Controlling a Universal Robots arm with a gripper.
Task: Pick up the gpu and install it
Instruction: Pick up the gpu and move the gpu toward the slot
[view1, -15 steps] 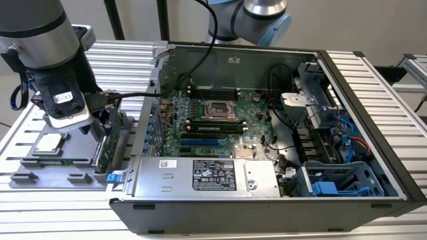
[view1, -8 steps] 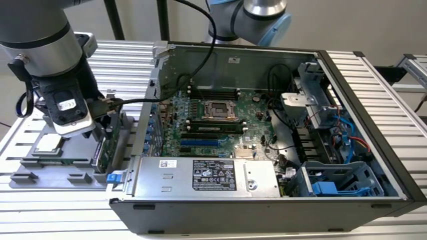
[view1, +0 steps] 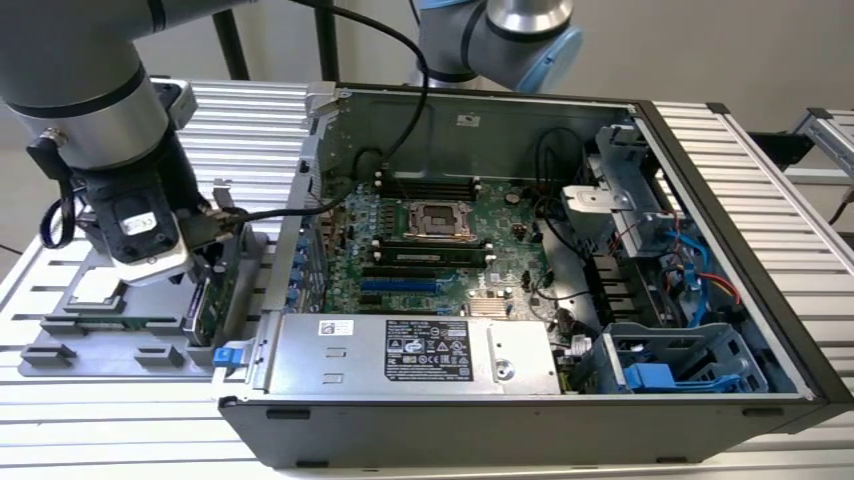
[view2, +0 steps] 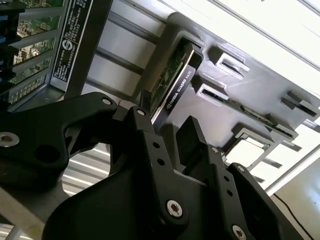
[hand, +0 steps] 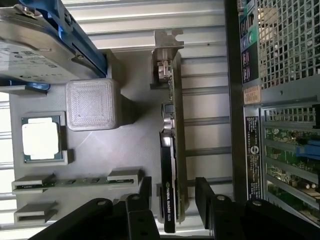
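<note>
Nearest in the first wrist view, the gripper (hand: 174, 181) is seen with its two black fingers (hand: 204, 192) spread apart, one on each side of the gpu (hand: 172, 145). A narrow gap is left on either side, so the card is straddled but not clamped. The gpu is stood on its long edge in a slot of the grey parts tray (hand: 135, 150), its black cooler face turned towards one finger and its silver bracket (hand: 167, 42) at the end far from the gripper. Beside it on the same tray, a narrow memory stick (hand: 75, 182), a square processor chip (hand: 42, 140) and a grey printed block (hand: 92, 102) are laid out, and a silver hard drive (hand: 35, 45) with blue rails is held beyond them. In the exterior view, the tray is placed on the slatted table (view1: 747, 130), just beside the open computer case (view1: 534, 440) on the exterior view's left. Inside the case the green motherboard (view1: 400, 250) is exposed.
</note>
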